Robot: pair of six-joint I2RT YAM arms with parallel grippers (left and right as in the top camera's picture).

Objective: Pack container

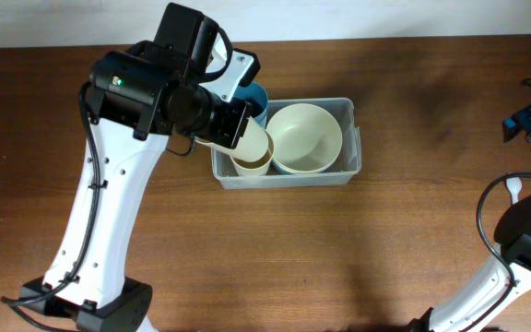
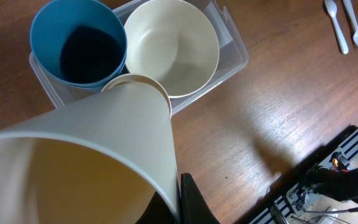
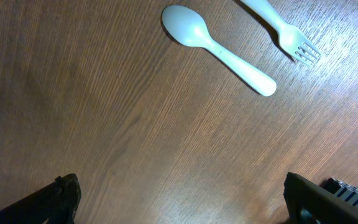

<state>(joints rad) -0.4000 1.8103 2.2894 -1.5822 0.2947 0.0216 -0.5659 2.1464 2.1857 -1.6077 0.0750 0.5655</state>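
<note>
Gripping a tilted cream cup (image 2: 104, 137), the left fingers (image 2: 194, 205) are closed on its near edge. The cup's far end dips into the front-left corner of the container (image 1: 284, 180). The container sits on the counter (image 1: 339, 249), centre-back, under the left arm. Inside it are a blue cup (image 2: 79, 40) and a cream bowl (image 2: 176, 46) side by side, and the held cup is right beside both. The right fingers (image 3: 61, 199) are spread wide, holding nothing, over bare counter near a white spoon (image 3: 219, 46) and fork (image 3: 284, 31), well apart from the container.
</note>
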